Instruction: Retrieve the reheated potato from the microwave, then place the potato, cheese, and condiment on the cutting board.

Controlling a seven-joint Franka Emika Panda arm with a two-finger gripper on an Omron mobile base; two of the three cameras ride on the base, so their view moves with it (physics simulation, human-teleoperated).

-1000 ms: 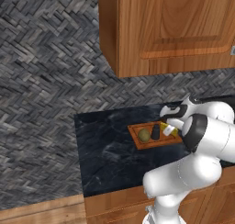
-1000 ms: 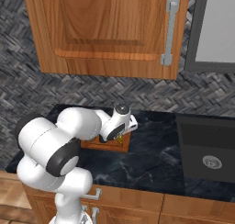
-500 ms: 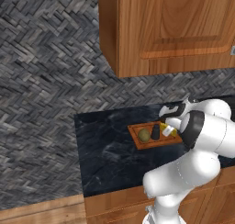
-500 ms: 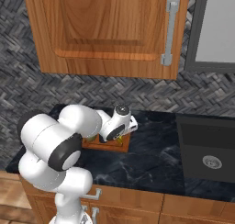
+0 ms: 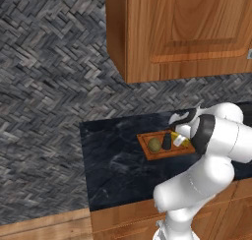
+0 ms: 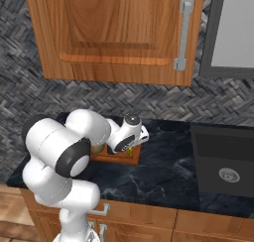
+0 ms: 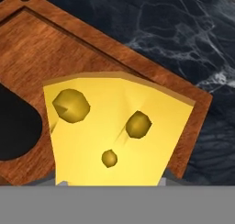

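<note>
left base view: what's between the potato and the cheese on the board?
The condiment, a dark bottle standing on the board between the potato and the cheese. The gripper is at the cheese end.

Cheese: bright yellow, darker ochre holes. Cutting board: orange-brown wood grain, raised rim. Potato: olive-green to tan. Condiment: near-black bottle. Counter: black marble, pale grey veining. Wall: grey herringbone tile. Cabinet: warm brown wood. Cabinet handle: silver-grey. Sink: dark grey.
</note>
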